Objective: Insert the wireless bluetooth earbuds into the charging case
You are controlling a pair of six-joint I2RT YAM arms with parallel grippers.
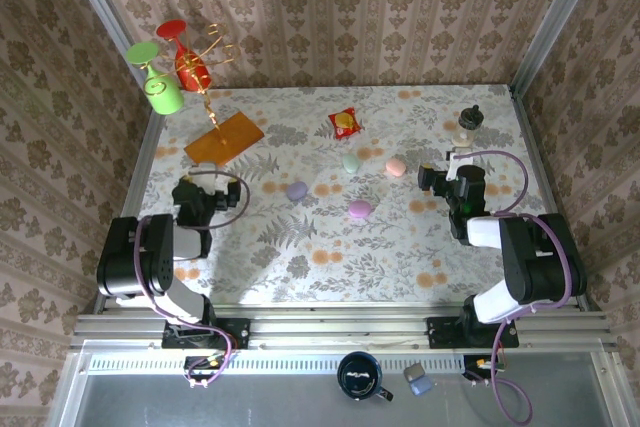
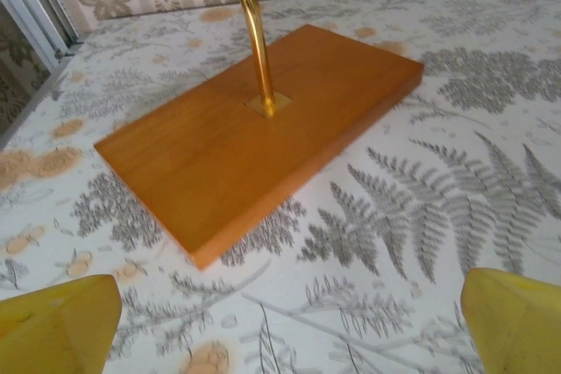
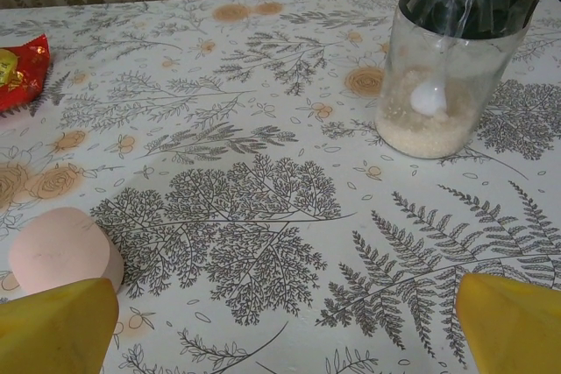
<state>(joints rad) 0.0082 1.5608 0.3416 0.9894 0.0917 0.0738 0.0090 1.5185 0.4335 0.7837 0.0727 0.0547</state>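
Left hand (image 2: 285,335) and right hand (image 3: 282,335) gape empty, smooth rounded pink case (image 3: 63,251) beside latter.

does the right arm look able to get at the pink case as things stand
Probably yes: the pink case lies on the table right beside one yellow fingertip, the jaws stand open, and nothing stands between.

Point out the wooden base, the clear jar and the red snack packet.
wooden base (image 2: 259,142), left wrist view, top face.
clear jar (image 3: 456,67), right wrist view, see-through side wall.
red snack packet (image 1: 344,123), top external view, its middle.
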